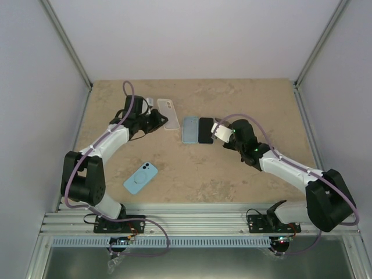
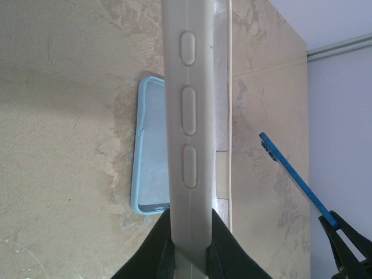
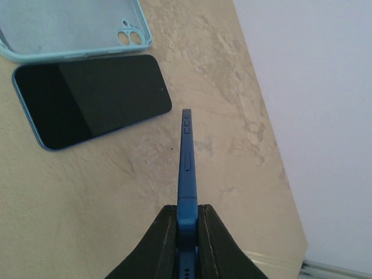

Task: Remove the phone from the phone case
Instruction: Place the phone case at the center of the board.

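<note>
1. The left pincer [image 2: 190, 225] is pressed shut on one end of a beige phone case [image 2: 187, 116], held on edge with its side buttons showing.
2. The right pincer [image 3: 187, 218] pinches a blue phone [image 3: 186, 157] by its end, edge up.
3. Ahead and left of the right pincer, a dark-screened phone [image 3: 87, 99] lies flat on the table [image 3: 87, 203]. An empty light-blue case [image 3: 64, 29] lies just beyond it.
4. Well behind the left pincer lies a ringed light-blue case [image 1: 141, 177].
</note>
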